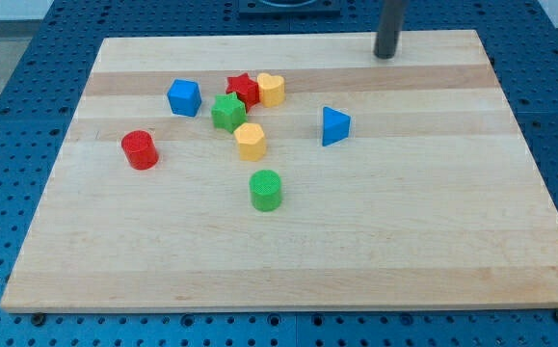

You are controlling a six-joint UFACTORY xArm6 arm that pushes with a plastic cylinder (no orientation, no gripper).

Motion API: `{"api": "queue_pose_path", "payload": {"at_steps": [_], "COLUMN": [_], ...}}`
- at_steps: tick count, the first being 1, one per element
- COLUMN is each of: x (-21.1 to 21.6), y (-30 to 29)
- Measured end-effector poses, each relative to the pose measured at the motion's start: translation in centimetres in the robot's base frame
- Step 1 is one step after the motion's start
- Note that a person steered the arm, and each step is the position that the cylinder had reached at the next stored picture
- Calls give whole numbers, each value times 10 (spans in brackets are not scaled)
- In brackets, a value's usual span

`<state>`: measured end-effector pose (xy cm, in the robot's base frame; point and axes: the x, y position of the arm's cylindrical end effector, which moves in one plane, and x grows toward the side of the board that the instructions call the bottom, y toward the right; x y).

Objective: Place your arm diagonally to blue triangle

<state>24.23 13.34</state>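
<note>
The blue triangle (pixel 334 126) lies on the wooden board (pixel 404 231), right of centre. My tip (pixel 385 55) is at the board's top edge, up and to the right of the blue triangle, well apart from it. The rod rises out of the view's top.
A blue cube (pixel 184 97), red star (pixel 243 89), yellow heart (pixel 272 89) and green star (pixel 227 112) cluster at the upper left of centre. A yellow hexagon (pixel 251 141) sits below them. A red cylinder (pixel 140 149) is at left and a green cylinder (pixel 266 190) near the centre.
</note>
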Motion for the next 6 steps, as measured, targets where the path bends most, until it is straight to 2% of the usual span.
{"api": "queue_pose_path", "payload": {"at_steps": [1, 2, 3, 4, 6], "x": [67, 109, 11, -16, -16], "y": [-5, -12, 23, 36, 26]}}
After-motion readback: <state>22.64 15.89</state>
